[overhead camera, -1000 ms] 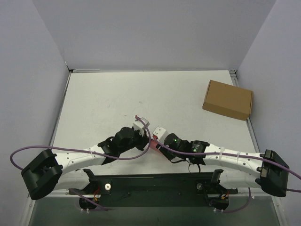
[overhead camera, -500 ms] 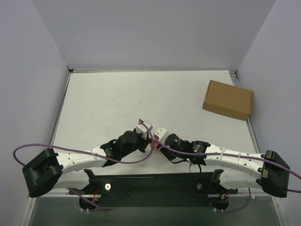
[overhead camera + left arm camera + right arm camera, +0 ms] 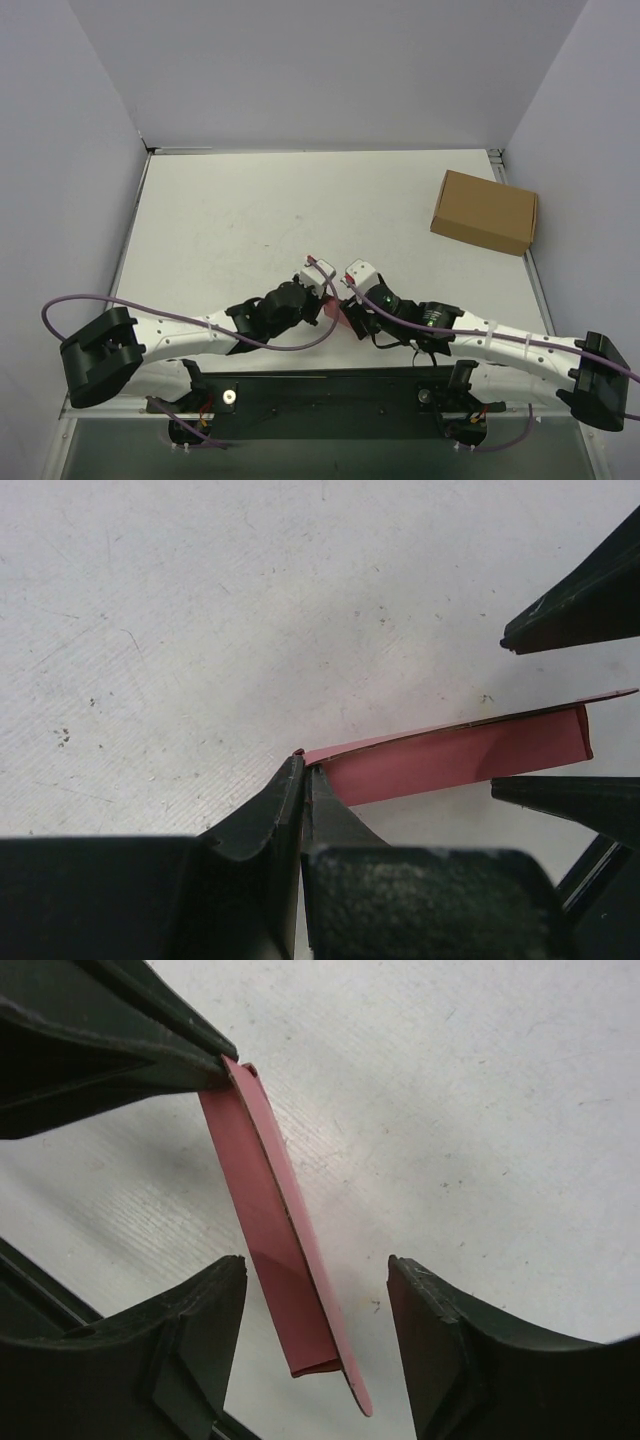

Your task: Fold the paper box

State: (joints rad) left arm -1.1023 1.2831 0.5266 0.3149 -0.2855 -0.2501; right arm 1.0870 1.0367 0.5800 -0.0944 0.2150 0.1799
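Note:
The paper box [image 3: 460, 755] is a thin pink-red card held edge-on above the table, partly folded. My left gripper [image 3: 302, 765] is shut on one end of it. In the right wrist view the card [image 3: 275, 1230] hangs between the spread fingers of my right gripper [image 3: 315, 1275], which is open around its free end without touching it. In the top view only a small piece of the card [image 3: 333, 307] shows between the left gripper [image 3: 322, 292] and the right gripper [image 3: 345, 303], low in the middle of the table.
A larger brown cardboard box [image 3: 485, 211] lies at the right edge of the white table [image 3: 250, 210]. Grey walls close in the back and both sides. A black rail [image 3: 330, 385] with the arm bases runs along the near edge.
Both arms have shifted to the right, and the two grippers with the card now sit about as far apart as before.

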